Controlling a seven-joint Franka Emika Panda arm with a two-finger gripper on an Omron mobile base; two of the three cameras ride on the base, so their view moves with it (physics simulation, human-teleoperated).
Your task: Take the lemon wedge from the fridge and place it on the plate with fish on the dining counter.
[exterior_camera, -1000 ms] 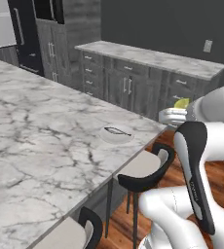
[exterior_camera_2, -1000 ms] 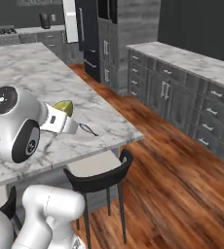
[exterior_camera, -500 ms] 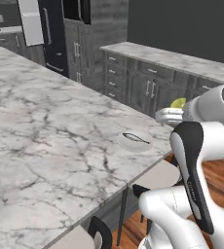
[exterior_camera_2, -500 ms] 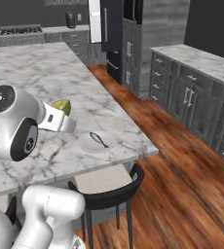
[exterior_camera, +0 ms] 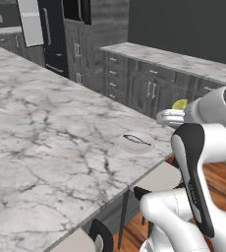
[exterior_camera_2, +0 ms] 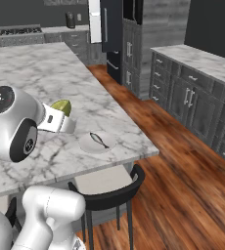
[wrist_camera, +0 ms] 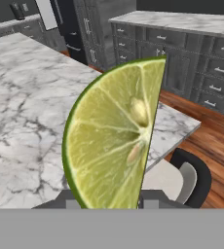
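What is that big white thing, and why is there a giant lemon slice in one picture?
The big white thing is a robot arm on a base that can drive around a pretend kitchen. Two pictures come from cameras on the base, one behind the arm on each side, looking over the long marble dining counter. The third camera sits on the robot's hand, right by its gripper. That is why the lemon wedge looks giant there: it is tiny, but very close to that camera. The jaws are shut on it, carrying it. On the counter, near the corner, lies a pale plate with a small dark fish on it. The wedge is still in front of the counter, a little short of the plate. Far behind stands the tall black fridge.
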